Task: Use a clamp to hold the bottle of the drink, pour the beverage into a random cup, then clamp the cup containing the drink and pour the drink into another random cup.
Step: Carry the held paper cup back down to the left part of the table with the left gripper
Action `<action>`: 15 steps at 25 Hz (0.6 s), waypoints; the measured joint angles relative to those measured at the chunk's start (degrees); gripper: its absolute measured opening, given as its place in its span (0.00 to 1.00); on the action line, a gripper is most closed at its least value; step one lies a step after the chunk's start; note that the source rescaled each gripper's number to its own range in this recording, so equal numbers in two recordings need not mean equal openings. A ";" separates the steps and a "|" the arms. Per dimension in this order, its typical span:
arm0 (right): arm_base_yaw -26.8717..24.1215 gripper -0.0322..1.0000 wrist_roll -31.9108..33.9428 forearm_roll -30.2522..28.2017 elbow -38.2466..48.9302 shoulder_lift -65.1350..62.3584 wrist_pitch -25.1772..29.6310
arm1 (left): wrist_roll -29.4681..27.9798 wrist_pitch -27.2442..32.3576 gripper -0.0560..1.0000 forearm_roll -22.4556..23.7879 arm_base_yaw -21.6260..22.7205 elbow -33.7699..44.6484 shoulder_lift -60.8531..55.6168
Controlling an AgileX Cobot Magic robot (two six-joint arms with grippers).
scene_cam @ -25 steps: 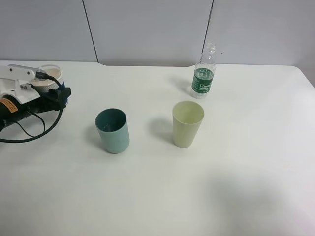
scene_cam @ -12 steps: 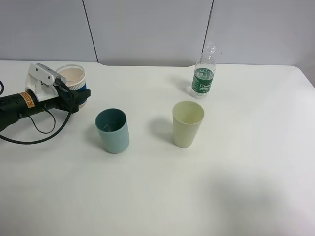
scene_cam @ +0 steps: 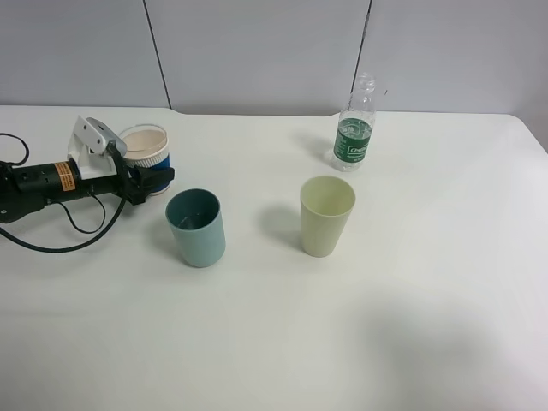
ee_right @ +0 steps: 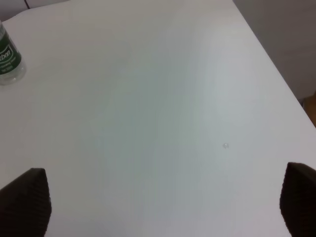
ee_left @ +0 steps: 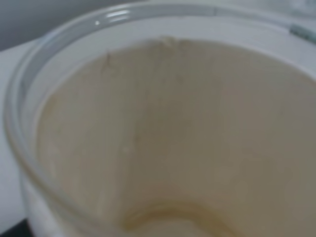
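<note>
My left gripper (scene_cam: 152,181) is shut on a white cup with a blue band (scene_cam: 145,147), held about upright just left of and behind the teal cup (scene_cam: 196,227). The white cup's beige inside (ee_left: 187,138) fills the left wrist view; I cannot tell if it holds liquid. A pale yellow-green cup (scene_cam: 326,215) stands mid-table. The clear drink bottle with a green label (scene_cam: 354,128) stands upright behind it and also shows in the right wrist view (ee_right: 7,59). My right gripper (ee_right: 163,207) is open and empty over bare table, far from the bottle; it is out of the exterior view.
The left arm's black cable (scene_cam: 60,244) loops on the white table (scene_cam: 282,342) at the left. The table's right edge (ee_right: 276,74) runs close to the right gripper. A grey wall (scene_cam: 257,51) stands behind the table.
My left gripper has carried the white cup to the right, from the table's far left to just beside the teal cup. The bottle and the other two cups have not moved.
</note>
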 joint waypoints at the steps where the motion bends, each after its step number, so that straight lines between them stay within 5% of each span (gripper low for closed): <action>1: 0.00 0.85 0.00 0.00 0.00 0.00 0.00 | -0.12 -0.12 0.09 0.00 0.05 0.00 0.09; 11: 0.00 0.85 0.00 0.00 0.00 0.00 0.00 | -0.30 -0.40 0.11 0.09 0.11 -0.05 0.20; 15: 0.00 0.85 0.00 0.00 0.00 0.00 0.00 | -1.03 -0.40 0.81 -0.70 0.11 -0.05 0.27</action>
